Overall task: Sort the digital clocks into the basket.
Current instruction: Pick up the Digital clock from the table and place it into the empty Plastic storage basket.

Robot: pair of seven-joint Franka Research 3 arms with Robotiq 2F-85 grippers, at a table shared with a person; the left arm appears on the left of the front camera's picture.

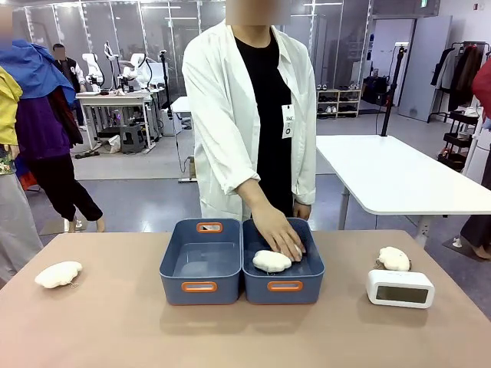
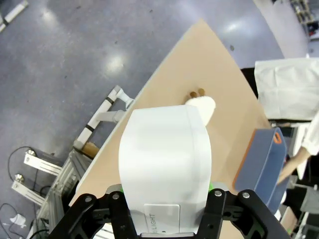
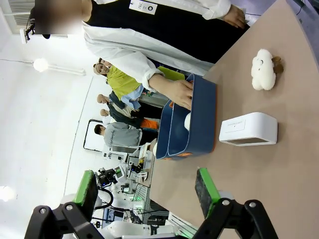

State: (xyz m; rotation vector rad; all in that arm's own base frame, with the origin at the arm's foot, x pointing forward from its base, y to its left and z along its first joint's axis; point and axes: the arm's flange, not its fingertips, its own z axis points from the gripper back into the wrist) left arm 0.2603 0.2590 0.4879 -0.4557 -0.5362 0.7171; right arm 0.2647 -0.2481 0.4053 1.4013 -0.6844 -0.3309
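The left gripper (image 2: 165, 201) is clamped on one digital clock (image 2: 164, 159). Its fingers press two opposite sides near the end closest to the wrist, and the clock is in the air above the left end of the table (image 2: 199, 55). The second clock (image 1: 400, 289) stands on the table at the robot's right, just in front of a cloud plush (image 1: 393, 258). The right gripper (image 3: 144, 191) hangs well apart from it, its fingers spread wide with nothing between them.

Both clocks look like light, hollow plastic shells — stiff, smooth and probably a little slippery against the pads. The grey face could scratch, so I judge the best hold is across the flat sides of the body, at their middle, away from the rounded corners and with modest force.

The table top is flat, matt and brown, and it is open around the second clock, so there is room to come down from above. The two baskets stand touching in the middle. The left basket (image 1: 201, 268) holds nothing. The right basket (image 1: 307, 277) holds another plush (image 1: 271, 261) under the person's hand (image 1: 280, 234) — a release there would need care.
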